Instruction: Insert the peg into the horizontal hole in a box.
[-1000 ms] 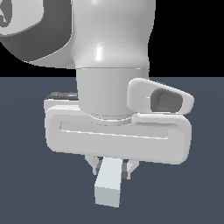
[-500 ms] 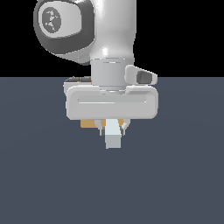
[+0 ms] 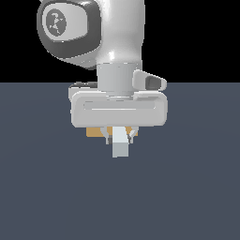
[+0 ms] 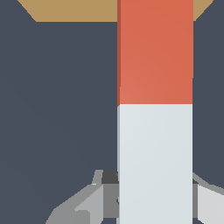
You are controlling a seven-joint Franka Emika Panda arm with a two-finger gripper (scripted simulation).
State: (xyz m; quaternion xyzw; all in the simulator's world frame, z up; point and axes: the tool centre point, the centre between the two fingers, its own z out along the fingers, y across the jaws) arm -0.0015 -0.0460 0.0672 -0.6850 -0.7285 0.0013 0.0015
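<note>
The peg (image 4: 155,113) is held by the pincer (image 3: 120,137) in front of the box (image 4: 74,9).

The pincer is clamped on the pale grey-white part of the peg, with one finger (image 4: 83,203) seen on each side of it in the wrist view. The orange-red part is pointed toward the tan-brown box, whose edge is visible beyond it. In the exterior view, only a small piece of the box (image 3: 95,132) is seen behind the hand, above the dark counter (image 3: 47,187). The hole cannot be seen.

Peg (image 4: 155,109) – half orange-red, half pale grey-white; box (image 4: 74,9) tan-brown; floor (image 3: 187,187) slate-blue.
</note>
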